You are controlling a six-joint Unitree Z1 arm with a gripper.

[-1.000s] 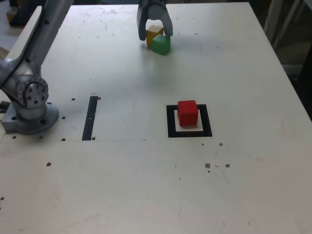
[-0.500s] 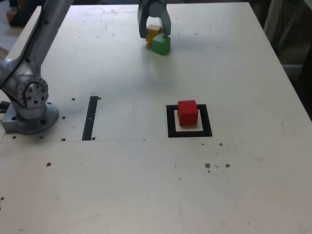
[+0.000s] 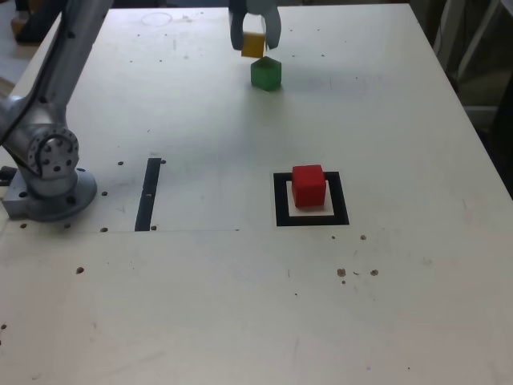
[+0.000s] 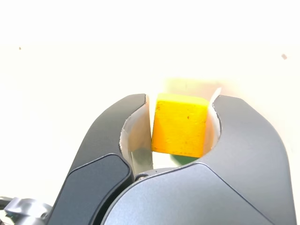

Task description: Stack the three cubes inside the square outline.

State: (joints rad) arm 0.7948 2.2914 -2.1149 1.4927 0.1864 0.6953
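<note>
My gripper [image 3: 255, 42] is shut on the yellow cube [image 3: 253, 45] at the far end of the table, and the cube hangs lifted off the surface. In the wrist view the yellow cube [image 4: 180, 124] sits clamped in my gripper [image 4: 180, 112], between its dark fingers [image 4: 117, 122]. The green cube [image 3: 265, 73] rests on the table just in front of and below the gripper, apart from it. The red cube [image 3: 309, 185] stands inside the square outline [image 3: 280, 204] of black tape near the table's middle.
The arm's grey base [image 3: 48, 172] stands at the exterior view's left. A straight black tape strip [image 3: 148, 193] lies between the base and the square. The table's far edge runs just behind the gripper.
The jaws have closed on the yellow cube and lifted it off the table. The green cube has shifted slightly and now stands apart from the yellow one.
</note>
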